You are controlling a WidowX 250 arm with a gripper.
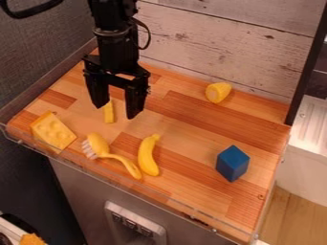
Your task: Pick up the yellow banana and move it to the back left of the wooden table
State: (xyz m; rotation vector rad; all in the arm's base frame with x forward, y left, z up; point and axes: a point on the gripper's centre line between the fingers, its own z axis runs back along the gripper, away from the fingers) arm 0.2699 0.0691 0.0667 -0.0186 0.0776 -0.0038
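A: What is the largest element?
B: The wood-patterned table (191,119), bounded at the rear by whitewashed planks (223,36).
A: And above it?
B: The black robot arm (116,45), entering from the top edge, left of centre. Its claw (116,110) points downward, fingers spread wide apart, gripping nothing.
A: The mid-sized objects?
B: A holed yellow cheese wedge (53,131) lies near the left front edge. Beside it is a yellow-handled brush (100,147), white bristles facing the cheese. Next comes a yellow banana (147,155), near the handle's end; a blue block (232,163) stands well apart, towards the right.
A: The smaller ones?
B: A yellow rounded piece with a pale cut face (218,92), near the planks; lastly, a slender yellow stick (109,113), visible between the claw's fingers.
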